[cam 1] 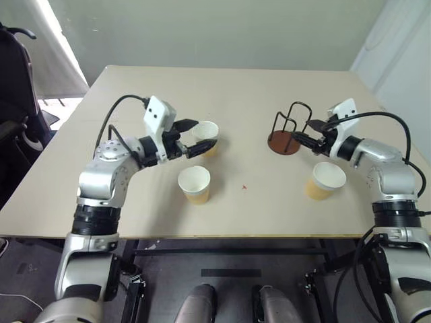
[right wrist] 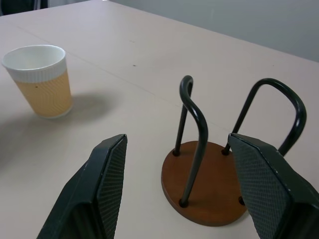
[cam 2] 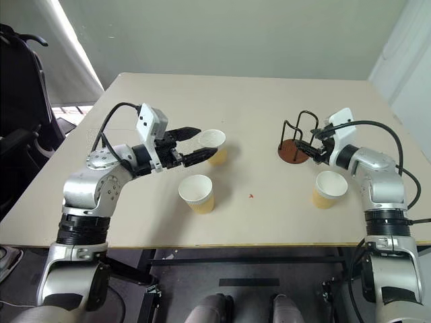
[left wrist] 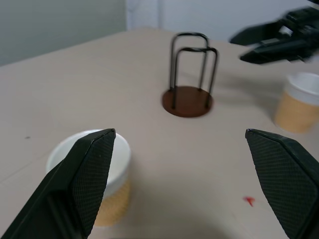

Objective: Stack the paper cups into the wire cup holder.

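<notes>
Three paper cups stand upright on the table: one far left (cam 1: pixel 207 129), one nearer the front edge (cam 1: pixel 194 184) and one on the right (cam 1: pixel 326 180). The wire cup holder (cam 1: pixel 285 140), a brown disc with black wire loops, stands empty right of centre. My left gripper (cam 1: pixel 204 134) is open wide at the far left cup (left wrist: pixel 89 169); one finger overlaps its side, without a grip. My right gripper (cam 1: pixel 306 132) is open just right of the holder (right wrist: pixel 204 184), level with its loops, and holds nothing.
The beige table (cam 1: pixel 256 94) reaches back to a pale wall. A small red mark (cam 1: pixel 244 187) sits between the front cup and the right cup. A dark chair (cam 1: pixel 13 101) stands off the table's left side.
</notes>
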You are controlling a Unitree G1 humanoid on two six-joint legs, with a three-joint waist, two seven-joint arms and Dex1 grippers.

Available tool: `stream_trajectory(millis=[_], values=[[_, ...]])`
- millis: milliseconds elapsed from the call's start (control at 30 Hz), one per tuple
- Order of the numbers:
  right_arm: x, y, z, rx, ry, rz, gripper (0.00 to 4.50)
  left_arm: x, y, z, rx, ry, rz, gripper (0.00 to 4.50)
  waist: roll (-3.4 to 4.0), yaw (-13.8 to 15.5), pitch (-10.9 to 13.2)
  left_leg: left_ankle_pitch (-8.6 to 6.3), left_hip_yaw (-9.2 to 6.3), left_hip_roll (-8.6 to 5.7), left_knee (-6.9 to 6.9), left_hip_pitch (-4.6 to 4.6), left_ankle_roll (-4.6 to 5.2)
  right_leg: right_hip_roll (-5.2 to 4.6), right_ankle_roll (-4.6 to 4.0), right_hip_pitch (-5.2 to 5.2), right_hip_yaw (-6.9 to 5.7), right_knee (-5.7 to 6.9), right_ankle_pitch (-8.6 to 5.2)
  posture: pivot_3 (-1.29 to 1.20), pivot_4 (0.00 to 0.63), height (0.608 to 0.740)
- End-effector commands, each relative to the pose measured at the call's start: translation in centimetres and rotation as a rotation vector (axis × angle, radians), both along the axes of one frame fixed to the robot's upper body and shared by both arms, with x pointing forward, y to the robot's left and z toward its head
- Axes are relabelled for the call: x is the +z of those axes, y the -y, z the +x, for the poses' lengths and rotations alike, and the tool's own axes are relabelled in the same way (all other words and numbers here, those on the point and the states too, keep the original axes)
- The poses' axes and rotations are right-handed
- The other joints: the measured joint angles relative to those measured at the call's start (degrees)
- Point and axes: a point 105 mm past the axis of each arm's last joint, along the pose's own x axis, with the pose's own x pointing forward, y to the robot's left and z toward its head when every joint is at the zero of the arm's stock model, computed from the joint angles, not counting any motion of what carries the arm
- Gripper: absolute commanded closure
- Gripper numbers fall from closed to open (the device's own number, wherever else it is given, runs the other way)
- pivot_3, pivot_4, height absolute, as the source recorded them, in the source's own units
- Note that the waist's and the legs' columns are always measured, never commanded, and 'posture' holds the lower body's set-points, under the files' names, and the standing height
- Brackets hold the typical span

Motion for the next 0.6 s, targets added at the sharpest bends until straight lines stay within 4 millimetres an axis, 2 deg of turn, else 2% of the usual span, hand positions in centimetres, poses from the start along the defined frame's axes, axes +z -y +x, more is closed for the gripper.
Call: stream_trajectory(millis=[33, 267, 600], values=[[1.9, -0.1, -0.6, 0.027, 0.062, -0.004, 1.24, 1.0, 0.5, -1.3, -0.077, 0.031, 0.018, 0.03, 0.0, 0.0, 0.0, 0.0, 0.0, 0.0, 0.0, 0.0, 0.0, 0.0, 0.0, 0.0, 0.0, 0.0, 0.0, 0.0, 0.15, 0.74], [2.6, -0.3, -0.7, 0.04, 0.07, -0.005, 1.24, 0.9, 0.7, -1.9, -0.113, 0.024, 0.024, 0.03, 0.0, 0.0, 0.0, 0.0, -0.01, 0.0, 0.0, 0.0, 0.0, 0.0, 0.0, 0.0, 0.0, 0.0, 0.0, 0.0, 0.15, 0.74], [1.4, -0.4, 0.4, -0.004, 0.063, -0.029, 1.24, 0.9, 0.9, -1.8, -0.107, 0.027, 0.02, 0.03, 0.0, 0.0, 0.0, 0.01, -0.02, 0.0, 0.01, 0.02, 0.02, 0.0, 0.0, 0.02, 0.0, 0.0, 0.0, 0.0, 0.15, 0.74]])
